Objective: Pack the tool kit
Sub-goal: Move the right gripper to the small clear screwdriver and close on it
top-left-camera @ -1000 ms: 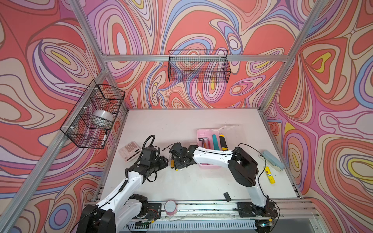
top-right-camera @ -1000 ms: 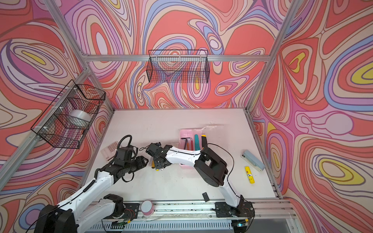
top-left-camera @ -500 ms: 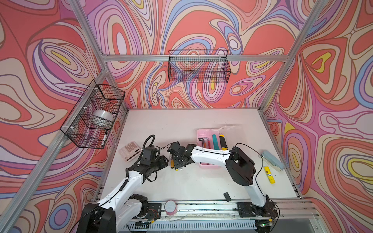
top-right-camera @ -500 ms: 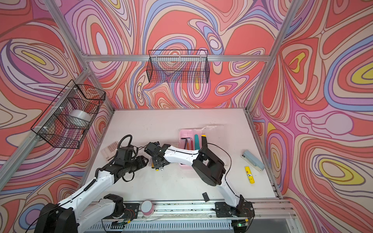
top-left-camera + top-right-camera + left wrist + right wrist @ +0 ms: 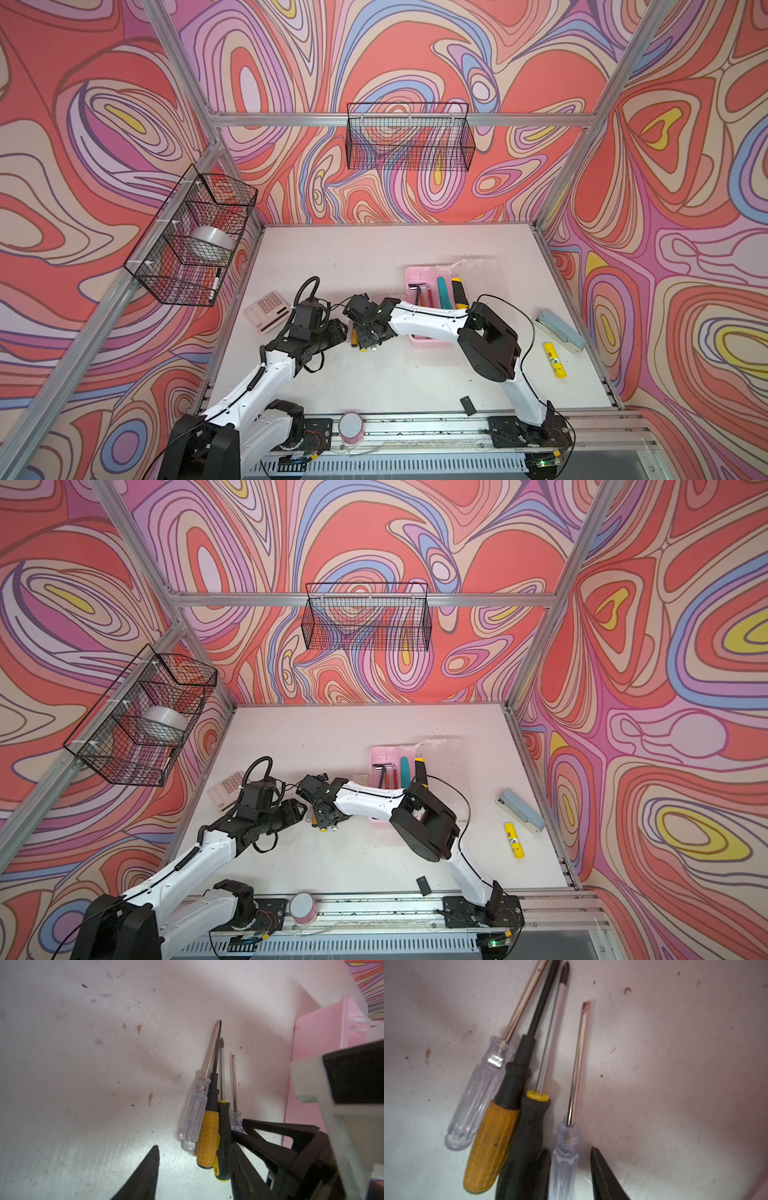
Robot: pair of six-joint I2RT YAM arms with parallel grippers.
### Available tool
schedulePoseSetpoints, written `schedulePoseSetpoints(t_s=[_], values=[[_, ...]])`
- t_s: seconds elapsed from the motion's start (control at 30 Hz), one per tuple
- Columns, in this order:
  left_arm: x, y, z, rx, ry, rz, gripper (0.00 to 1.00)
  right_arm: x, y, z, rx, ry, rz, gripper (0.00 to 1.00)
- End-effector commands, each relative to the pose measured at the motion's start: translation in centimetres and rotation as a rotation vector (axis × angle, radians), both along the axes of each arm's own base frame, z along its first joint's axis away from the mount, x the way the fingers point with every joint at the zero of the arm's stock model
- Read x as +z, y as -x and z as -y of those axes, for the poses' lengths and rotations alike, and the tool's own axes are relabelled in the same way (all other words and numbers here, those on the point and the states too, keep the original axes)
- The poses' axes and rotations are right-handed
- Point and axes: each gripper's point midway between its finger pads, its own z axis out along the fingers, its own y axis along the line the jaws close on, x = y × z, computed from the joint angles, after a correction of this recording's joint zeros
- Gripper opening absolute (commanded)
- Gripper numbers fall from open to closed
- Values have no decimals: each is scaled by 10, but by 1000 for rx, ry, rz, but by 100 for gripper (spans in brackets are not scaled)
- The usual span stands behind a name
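4 screwdrivers (image 5: 529, 1126) side by side, right gripper (image 5: 570, 1150) narrowly straddling smallest clear handle (image 5: 564, 1169), left gripper (image 5: 195, 1147) spread wide

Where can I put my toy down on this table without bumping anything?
Bare table runs along the back wall, beyond the calculator and pink box. Another bare patch lies between the screwdrivers and the front rail. Crowded: where left gripper and right gripper meet over those screwdrivers.
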Motion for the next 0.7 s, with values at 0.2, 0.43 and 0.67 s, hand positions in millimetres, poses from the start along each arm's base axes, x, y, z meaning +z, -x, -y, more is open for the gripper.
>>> schedulePoseSetpoints(t_s=[0.2, 0.43, 0.67], values=[[0, -5, 5, -9, 13, 7, 54, -9, -3, 0, 7, 31, 8, 34], [0, -7, 7, -13, 22, 5, 54, -9, -3, 3, 10, 43, 10, 23], [1, -9, 7, -13, 18, 8, 54, 4, -5, 5, 7, 37, 28, 5]])
